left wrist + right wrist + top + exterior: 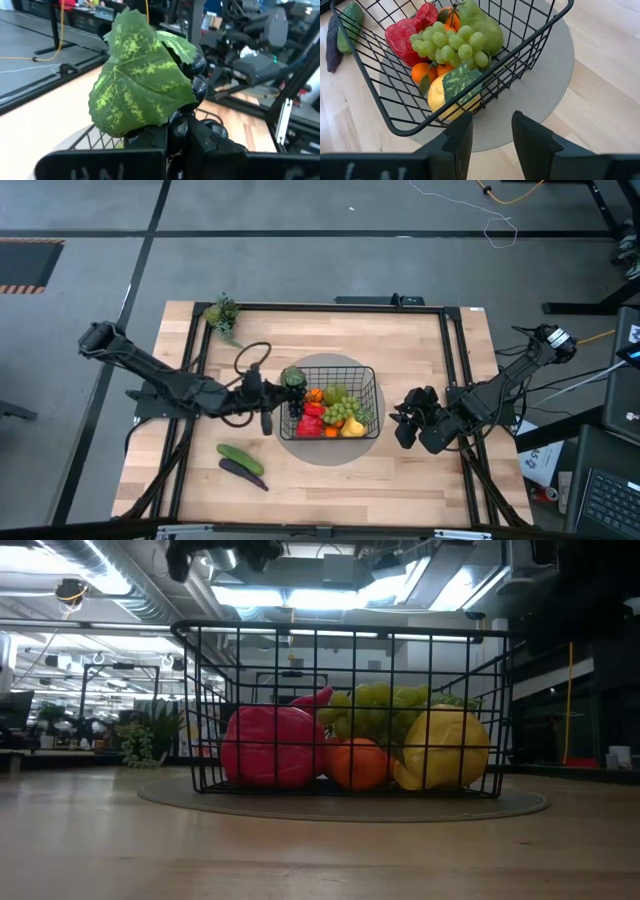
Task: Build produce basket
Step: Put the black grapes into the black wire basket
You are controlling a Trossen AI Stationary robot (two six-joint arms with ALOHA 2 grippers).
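One black wire-mesh basket [335, 402] is sitting on a round grey mat [300, 448] in the middle of the light wooden counter [330, 480]. Inside it one bunch of green grapes [451, 41], one red pepper [402, 36], one yellow lemon [440, 97] partly covered by a green leaf, one green pear [487, 27] and at least two oranges [421, 71] are lying close together; the exact number of oranges is hard to tell, because the other fruits are covering them. Two pieces are lying outside, on the counter near the front-left of the basket: one green cucumber [240, 459] and one dark purple eggplant [243, 474], just beside each other. One small green potted plant [222, 313] is standing at the far left corner of the counter. The left gripper [285, 392] is reaching in from the left with its arm stretched high over the counter, and it is holding one bunch of dark grapes [192, 92] with a big green leaf over the left rim of the basket; its fingers are closed on the bunch, though the leaf is hiding most of the grapes in the left wrist view. The right gripper [491, 131] is waiting just to the right of the basket, pointing toward it, with its two fingers standing apart and holding nothing. In the low view the left gripper is almost cut off at the top.
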